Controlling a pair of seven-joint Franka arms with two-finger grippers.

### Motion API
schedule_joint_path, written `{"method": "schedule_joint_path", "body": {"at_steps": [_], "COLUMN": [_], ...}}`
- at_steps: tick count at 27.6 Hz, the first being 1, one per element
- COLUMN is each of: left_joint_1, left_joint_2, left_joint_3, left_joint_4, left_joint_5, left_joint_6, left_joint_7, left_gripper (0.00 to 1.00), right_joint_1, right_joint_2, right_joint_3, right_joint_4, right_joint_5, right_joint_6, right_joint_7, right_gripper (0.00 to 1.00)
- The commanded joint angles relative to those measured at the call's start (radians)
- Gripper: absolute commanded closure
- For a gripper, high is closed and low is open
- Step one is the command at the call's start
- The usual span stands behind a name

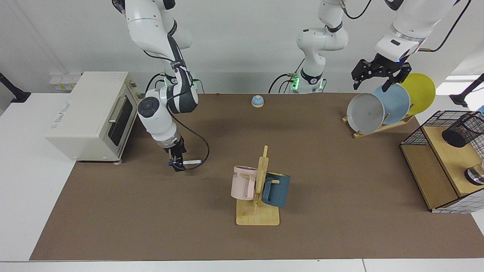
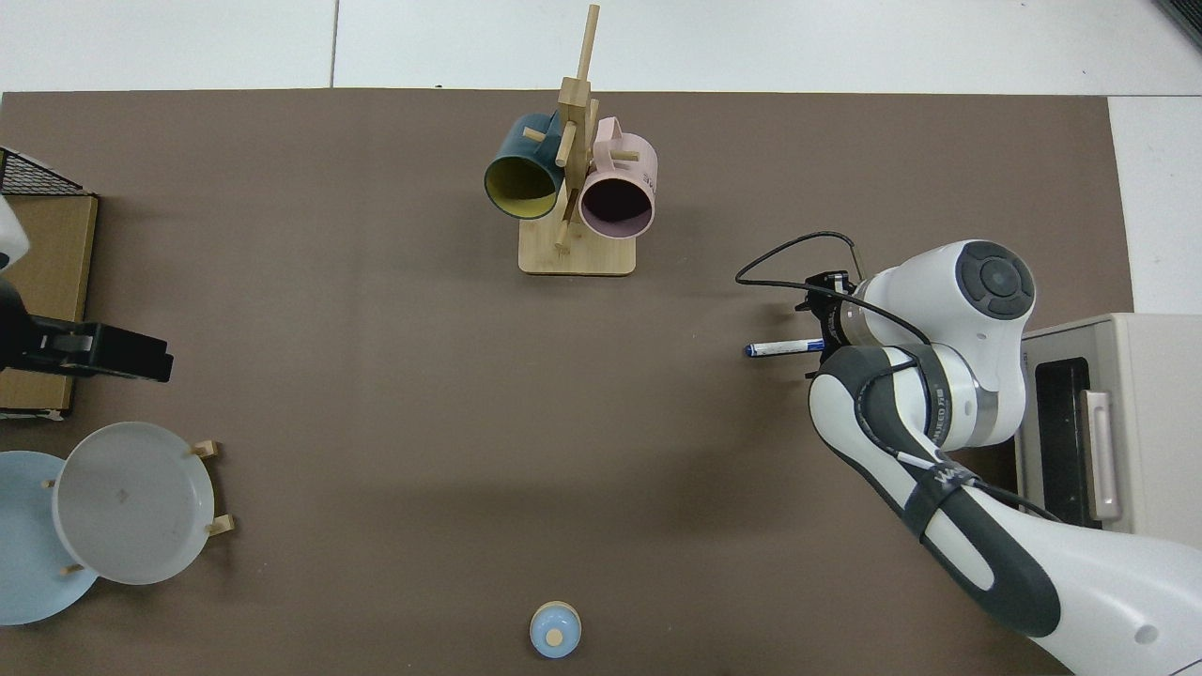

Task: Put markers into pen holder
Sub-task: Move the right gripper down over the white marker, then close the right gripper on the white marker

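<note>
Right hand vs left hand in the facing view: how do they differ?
1. The right hand is low on the brown mat, at one end of the marker. The left hand hangs high over the plate rack.
2. The right arm is bent down to its work, while the left arm waits with its hand open and empty.

Both hands point downward.

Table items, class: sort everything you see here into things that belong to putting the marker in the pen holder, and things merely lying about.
Belong to the job:
- marker, lying on the mat
- pen holder, on the wire shelf
- right gripper, down at the marker's end

Lying about:
- left gripper, waiting above the plates
- toaster oven
- mug stand
- plate rack
- small bell
</note>
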Motion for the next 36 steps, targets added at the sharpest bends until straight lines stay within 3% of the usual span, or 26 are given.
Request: {"method": "schedule_joint_path", "body": {"at_steps": [1, 20, 27, 31, 36], "left_joint_1": [0.010, 0.010, 0.008, 0.008, 0.010], "left_joint_2": [-0.007, -0.010, -0.010, -0.010, -0.014], "left_joint_3": [-0.010, -0.008, -0.009, -0.010, -0.005], "left_joint_4": [0.008, 0.005, 0.005, 0.005, 0.005], "left_joint_5": [0.009, 0.007, 0.006, 0.006, 0.006], "left_joint_6": [-0.014, -0.015, -0.015, -0.015, -0.023], "left_joint_7": [0.000, 0.000, 0.000, 0.000, 0.000], "left_gripper": [0.00, 0.00, 0.00, 0.00, 0.00], "right_joint_1": [-0.011, -0.023, -0.031, -0.031, -0.030], "right_joint_2": [-0.002, 0.007, 0.007, 0.007, 0.007], "right_joint_3": [0.003, 0.002, 0.003, 0.003, 0.003], "right_joint_4": [-0.043, -0.043, -0.043, -0.043, -0.041], "right_joint_5": [0.021, 0.019, 0.021, 0.021, 0.019], "right_joint_6": [0.072, 0.082, 0.082, 0.080, 0.076], "right_joint_7": [-0.045, -0.077, -0.077, -0.076, -0.074], "right_gripper": [0.07, 0.38, 0.62, 0.67, 0.87]}}
